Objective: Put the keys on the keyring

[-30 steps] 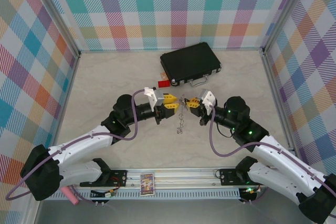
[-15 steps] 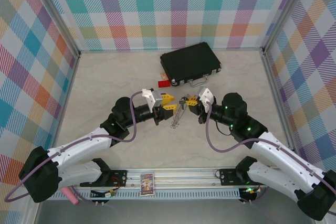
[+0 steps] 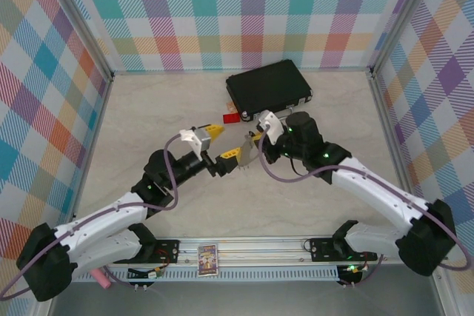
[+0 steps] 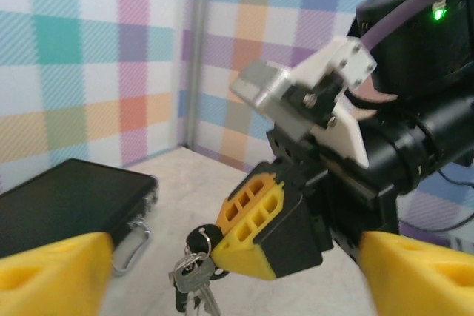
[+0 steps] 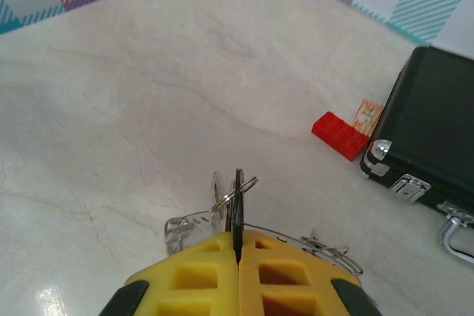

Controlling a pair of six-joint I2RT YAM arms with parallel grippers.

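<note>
keys (image 4: 194, 275): you see them dangling above the table (image 3: 148, 109), pinched at the head in the right gripper (image 5: 238, 253), fingers pressed together | keyring (image 5: 326, 248): thin grey wire by those fingertips, hold unclear | left gripper (image 3: 221, 143): spread wide, empty, facing the keys | black case (image 3: 268, 88) and red tag (image 5: 339, 135) just behind

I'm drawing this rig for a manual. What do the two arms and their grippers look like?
The left arm and right arm have white shells between black joints, each trailed by a purple cable. The left gripper and right gripper have yellow ribbed fingers on black bodies, with white brackets behind. A green light glows on the right arm.
</note>
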